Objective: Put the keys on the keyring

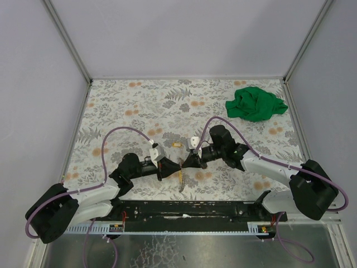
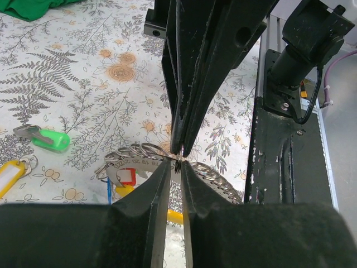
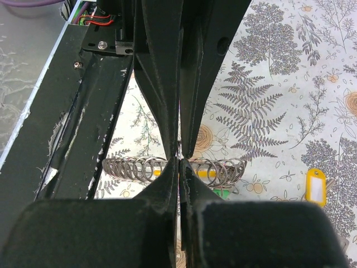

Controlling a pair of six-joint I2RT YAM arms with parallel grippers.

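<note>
The keyring [image 2: 140, 155] is a silvery metal arc strung with several small rings, with red [image 2: 127, 176], blue and yellow tags beneath it. Both grippers pinch it at one spot, tip to tip, above the table. My left gripper [image 2: 175, 165] is shut on it from below in its own view; my right gripper [image 3: 179, 163] is shut on the keyring [image 3: 131, 167] too. In the top view the ring [image 1: 182, 180] hangs below the joined tips. A green-tagged key [image 2: 49, 138] and a yellow-tagged key [image 2: 10, 177] lie on the cloth; the yellow one also shows in the right wrist view [image 3: 315, 187].
A crumpled green cloth [image 1: 255, 103] lies at the far right. The black base rail [image 1: 184, 211] runs along the near edge. Grey walls enclose the flowered table [image 1: 128, 100] on three sides.
</note>
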